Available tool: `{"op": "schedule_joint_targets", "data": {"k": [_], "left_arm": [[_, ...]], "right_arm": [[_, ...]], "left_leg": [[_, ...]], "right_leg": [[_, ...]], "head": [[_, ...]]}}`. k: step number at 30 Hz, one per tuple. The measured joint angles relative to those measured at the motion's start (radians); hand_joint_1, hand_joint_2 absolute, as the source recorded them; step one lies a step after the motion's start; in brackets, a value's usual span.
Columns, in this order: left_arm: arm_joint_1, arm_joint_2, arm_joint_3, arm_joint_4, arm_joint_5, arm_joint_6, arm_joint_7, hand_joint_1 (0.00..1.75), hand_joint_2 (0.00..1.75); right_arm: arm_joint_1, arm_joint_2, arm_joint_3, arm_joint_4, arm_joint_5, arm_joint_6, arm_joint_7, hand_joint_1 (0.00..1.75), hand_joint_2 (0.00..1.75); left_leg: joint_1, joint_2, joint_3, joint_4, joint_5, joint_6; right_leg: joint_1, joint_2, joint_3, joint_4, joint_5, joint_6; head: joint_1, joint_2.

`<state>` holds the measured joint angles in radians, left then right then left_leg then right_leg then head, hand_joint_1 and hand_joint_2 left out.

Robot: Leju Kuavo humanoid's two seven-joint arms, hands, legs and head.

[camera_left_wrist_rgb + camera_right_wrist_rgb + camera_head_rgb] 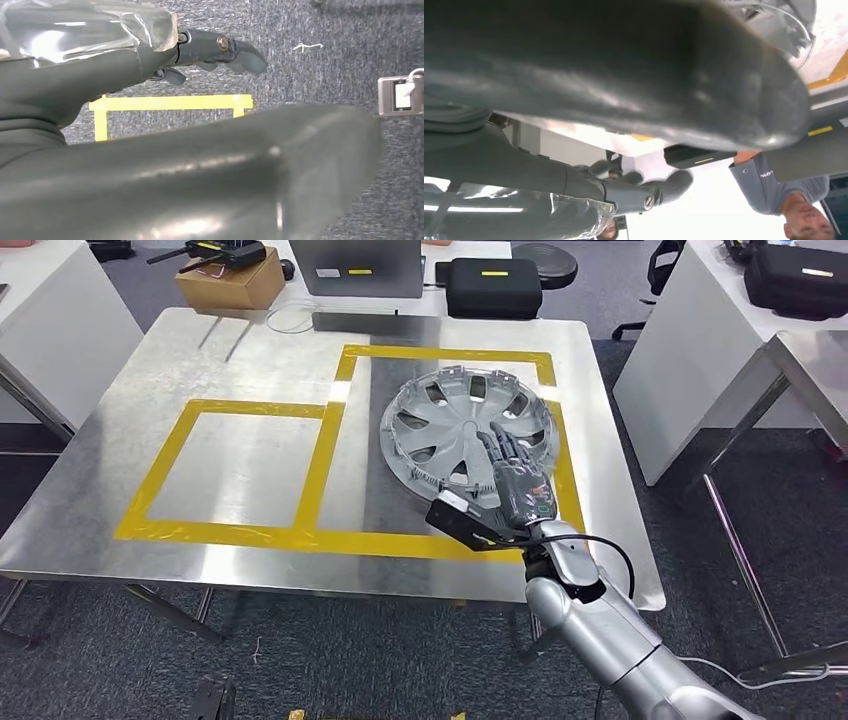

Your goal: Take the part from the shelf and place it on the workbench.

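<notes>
From the head view I see the part, a grey wheel cover (467,430), lying flat on the metal bench (130,400), inside the right-hand of the two yellow tape rectangles (330,445), with its right edge lying over the tape on that side. My right hand (515,475) hovers above the near right portion of the wheel cover, fingers (503,445) stretched out toward its hub but not touching its face; nothing is gripped. The silver right arm (600,625) comes up from the lower right. In the right wrist view the thick thumb (639,75) covers most of the frame, with a bit of the wheel cover's rim at the far corner and a person in a grey shirt (774,182) beyond. My left hand (200,50) hangs over grey carpet (330,65) marked with yellow floor tape (170,102); its dark fingers are open and stretched out with nothing in them. Behind the bench sit a cardboard box (230,280), a laptop (355,267) and a black case (493,285).
</notes>
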<state>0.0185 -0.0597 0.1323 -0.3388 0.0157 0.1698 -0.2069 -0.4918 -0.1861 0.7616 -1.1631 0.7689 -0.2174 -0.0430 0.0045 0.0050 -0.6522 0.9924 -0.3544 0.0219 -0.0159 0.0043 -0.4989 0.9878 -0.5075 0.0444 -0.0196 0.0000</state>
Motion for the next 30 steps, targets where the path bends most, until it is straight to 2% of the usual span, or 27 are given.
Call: {"op": "schedule_joint_targets", "data": {"k": [1, 2, 3, 4, 6, 7, 8, 9, 10, 11, 12, 13, 14, 15, 17, 18, 19, 21, 22, 23, 24, 25, 26, 27, 28, 29, 30], "left_arm": [[0.001, 0.0, 0.0, 0.001, 0.002, 0.0, 0.0, 0.0, 0.0], [0.001, 0.001, -0.001, 0.002, 0.003, 0.001, 0.0, 0.0, 0.0], [0.002, 0.001, -0.001, 0.003, 0.005, 0.001, 0.0, 0.0, 0.0], [0.002, 0.001, -0.001, 0.003, 0.006, 0.001, 0.0, 0.0, 0.0], [0.001, 0.001, -0.002, 0.004, 0.011, 0.001, 0.0, 0.0, 0.0], [0.0, 0.002, -0.002, 0.004, 0.015, 0.002, 0.001, 0.0, 0.0], [0.0, 0.003, -0.002, 0.004, 0.019, 0.002, 0.002, 0.0, 0.0], [-0.001, 0.003, -0.002, 0.004, 0.023, 0.003, 0.002, 0.0, 0.0], [-0.002, 0.003, -0.002, 0.004, 0.026, 0.003, 0.003, 0.0, 0.0], [-0.004, 0.003, -0.002, 0.004, 0.028, 0.004, 0.003, 0.0, 0.0], [-0.006, 0.004, -0.002, 0.004, 0.029, 0.005, 0.003, 0.0, 0.0], [-0.008, 0.004, -0.002, 0.004, 0.031, 0.006, 0.003, 0.0, 0.0], [-0.01, 0.005, -0.002, 0.004, 0.034, 0.008, 0.003, 0.0, 0.0], [-0.01, 0.005, -0.002, 0.005, 0.038, 0.011, 0.003, 0.0, 0.0], [-0.01, 0.005, -0.002, 0.005, 0.046, 0.016, 0.002, 0.0, 0.0], [-0.01, 0.004, -0.002, 0.005, 0.049, 0.017, 0.002, 0.0, 0.0], [-0.011, 0.004, -0.002, 0.005, 0.051, 0.018, 0.002, 0.0, 0.0], [-0.011, 0.003, -0.001, 0.005, 0.054, 0.017, 0.001, 0.0, 0.0], [-0.011, 0.003, -0.002, 0.005, 0.055, 0.017, 0.001, 0.0, 0.0], [-0.011, 0.003, -0.002, 0.005, 0.056, 0.016, 0.001, 0.0, 0.0], [-0.011, 0.003, -0.002, 0.005, 0.057, 0.014, 0.001, 0.0, 0.0], [-0.011, 0.003, -0.003, 0.005, 0.058, 0.013, 0.001, 0.0, 0.0], [-0.011, 0.003, -0.004, 0.005, 0.059, 0.011, 0.002, 0.0, 0.0], [-0.011, 0.003, -0.007, 0.005, 0.059, 0.01, 0.002, 0.0, 0.0], [-0.011, 0.003, -0.01, 0.005, 0.06, 0.008, 0.003, 0.0, 0.0], [-0.011, 0.003, -0.013, 0.005, 0.06, 0.008, 0.004, 0.0, 0.0], [-0.011, 0.004, -0.016, 0.005, 0.06, 0.007, 0.005, 0.0, 0.0]], "right_arm": [[0.0, 0.001, 0.0, 0.0, 0.0, 0.001, 0.0, 0.0, 0.0], [-0.002, 0.002, 0.001, 0.0, 0.0, 0.003, 0.001, 0.0, 0.0], [-0.003, 0.004, 0.002, 0.0, 0.0, 0.006, 0.001, 0.0, 0.0], [-0.005, 0.007, 0.002, 0.0, -0.002, 0.01, 0.001, 0.0, 0.0], [-0.008, 0.012, 0.003, 0.001, -0.006, 0.021, 0.001, 0.0, 0.0], [-0.009, 0.015, 0.005, 0.003, -0.008, 0.026, 0.001, 0.0, 0.0], [-0.009, 0.016, 0.006, 0.005, -0.01, 0.03, 0.001, 0.0, 0.0], [-0.009, 0.017, 0.008, 0.006, -0.011, 0.033, 0.001, 0.0, 0.0], [-0.009, 0.018, 0.009, 0.008, -0.012, 0.035, 0.001, 0.0, 0.0], [-0.01, 0.018, 0.009, 0.009, -0.014, 0.035, 0.001, 0.0, 0.0], [-0.012, 0.019, 0.009, 0.009, -0.014, 0.036, 0.001, 0.0, 0.0], [-0.014, 0.02, 0.009, 0.009, -0.015, 0.037, 0.001, 0.0, 0.0], [-0.017, 0.022, 0.01, 0.009, -0.015, 0.038, 0.001, 0.0, 0.0], [-0.019, 0.024, 0.011, 0.009, -0.016, 0.039, 0.001, 0.0, 0.0], [-0.021, 0.026, 0.015, 0.01, -0.02, 0.043, 0.0, 0.0, 0.0], [-0.023, 0.026, 0.018, 0.011, -0.023, 0.045, 0.0, 0.0, 0.0], [-0.024, 0.025, 0.02, 0.013, -0.027, 0.047, 0.0, 0.0, 0.0], [-0.028, 0.024, 0.024, 0.017, -0.034, 0.048, 0.001, 0.0, 0.0], [-0.027, 0.024, 0.026, 0.02, -0.038, 0.047, 0.001, 0.0, 0.0], [-0.026, 0.023, 0.028, 0.022, -0.043, 0.046, 0.001, 0.0, 0.0], [-0.024, 0.023, 0.029, 0.025, -0.049, 0.044, 0.002, 0.0, 0.0], [-0.023, 0.022, 0.03, 0.028, -0.056, 0.04, 0.004, 0.0, 0.0], [-0.021, 0.022, 0.029, 0.031, -0.064, 0.035, 0.006, 0.0, 0.0], [-0.021, 0.021, 0.028, 0.034, -0.072, 0.029, 0.007, 0.0, 0.0], [-0.02, 0.021, 0.026, 0.036, -0.079, 0.021, 0.008, 0.0, 0.0], [-0.018, 0.02, 0.024, 0.039, -0.085, 0.014, 0.009, 0.0, 0.0], [-0.016, 0.019, 0.022, 0.042, -0.088, 0.009, 0.009, 0.0, 0.0]], "left_leg": [[0.002, -0.001, -0.002, -0.001, 0.006, -0.007], [0.004, -0.002, -0.007, 0.004, -0.002, -0.013], [0.006, -0.003, -0.016, 0.022, -0.026, -0.02], [0.009, -0.004, -0.029, 0.058, -0.068, -0.025], [0.012, -0.005, -0.061, 0.181, -0.166, -0.036], [0.014, -0.005, -0.071, 0.242, -0.194, -0.039], [0.015, -0.005, -0.069, 0.281, -0.2, -0.042], [0.015, -0.005, -0.051, 0.286, -0.185, -0.042], [0.016, -0.005, -0.014, 0.253, -0.161, -0.04], [0.016, -0.006, 0.037, 0.19, -0.141, -0.036], [0.014, -0.006, 0.093, 0.114, -0.137, -0.031], [0.011, -0.007, 0.135, 0.053, -0.141, -0.024], [0.007, -0.008, 0.16, 0.012, -0.148, -0.016], [0.003, -0.009, 0.167, -0.006, -0.152, -0.008], [0.0, -0.006, 0.156, -0.015, -0.132, 0.009], [0.001, -0.004, 0.148, -0.022, -0.118, 0.019], [0.002, -0.002, 0.138, -0.028, -0.102, 0.027], [0.003, 0.0, 0.108, -0.03, -0.075, 0.038], [0.003, 0.001, 0.09, -0.03, -0.062, 0.039], [0.002, 0.001, 0.073, -0.029, -0.049, 0.038], [0.002, 0.001, 0.056, -0.028, -0.036, 0.037], [0.002, 0.001, 0.04, -0.026, -0.025, 0.035], [0.002, 0.001, 0.025, -0.023, -0.014, 0.031], [0.001, 0.001, 0.01, -0.018, -0.005, 0.027], [0.0, 0.001, -0.001, -0.013, 0.004, 0.022], [-0.001, 0.001, -0.009, -0.011, 0.014, 0.016], [0.0, 0.002, -0.014, -0.01, 0.023, 0.009]], "right_leg": [[-0.003, 0.0, -0.007, 0.0, 0.007, -0.01], [-0.005, -0.001, -0.013, -0.002, 0.015, -0.02], [-0.008, -0.003, -0.02, -0.003, 0.025, -0.032], [-0.01, -0.005, -0.03, -0.005, 0.036, -0.042], [-0.007, -0.006, -0.052, -0.004, 0.056, -0.052], [-0.006, -0.006, -0.066, -0.003, 0.067, -0.053], [-0.005, -0.006, -0.08, -0.003, 0.078, -0.052], [-0.004, -0.005, -0.093, -0.002, 0.088, -0.05], [-0.004, -0.005, -0.105, -0.001, 0.098, -0.047], [-0.004, -0.004, -0.114, -0.001, 0.107, -0.043], [-0.003, -0.004, -0.122, -0.001, 0.115, -0.038], [-0.002, -0.005, -0.126, -0.002, 0.123, -0.031], [-0.001, -0.005, -0.129, -0.003, 0.131, -0.025], [-0.001, -0.006, -0.131, -0.005, 0.14, -0.017], [-0.003, -0.006, -0.137, -0.008, 0.151, -0.005], [-0.003, -0.006, -0.147, 0.005, 0.137, -0.005], [-0.003, -0.006, -0.163, 0.035, 0.107, -0.01], [-0.004, -0.005, -0.204, 0.157, 0.016, -0.024], [-0.004, -0.005, -0.22, 0.226, -0.017, -0.024], [-0.005, -0.005, -0.224, 0.278, -0.03, -0.017], [-0.006, -0.005, -0.214, 0.298, -0.024, -0.006], [-0.007, -0.005, -0.186, 0.281, -0.005, 0.005], [-0.008, -0.005, -0.141, 0.23, 0.014, 0.013], [-0.006, -0.006, -0.082, 0.152, 0.018, 0.012], [-0.004, -0.006, -0.03, 0.077, 0.012, 0.006], [-0.001, -0.006, 0.005, 0.02, 0.002, -0.002], [0.003, -0.005, 0.021, -0.012, -0.007, -0.009]], "head": [[0.001, 0.0], [0.001, 0.0], [0.0, 0.0], [-0.001, 0.0], [-0.003, 0.0], [-0.003, 0.0], [-0.003, 0.0], [-0.003, 0.0], [-0.003, 0.0], [-0.003, 0.0], [-0.003, 0.0], [-0.002, 0.0], [-0.002, 0.0], [-0.001, 0.0], [-0.001, 0.0], [0.0, 0.0], [0.001, 0.0], [0.003, 0.0], [0.003, 0.0], [0.003, 0.0], [0.003, 0.0], [0.003, 0.0], [0.003, 0.0], [0.004, 0.0], [0.003, 0.0], [0.002, 0.0], [0.003, 0.0]]}}
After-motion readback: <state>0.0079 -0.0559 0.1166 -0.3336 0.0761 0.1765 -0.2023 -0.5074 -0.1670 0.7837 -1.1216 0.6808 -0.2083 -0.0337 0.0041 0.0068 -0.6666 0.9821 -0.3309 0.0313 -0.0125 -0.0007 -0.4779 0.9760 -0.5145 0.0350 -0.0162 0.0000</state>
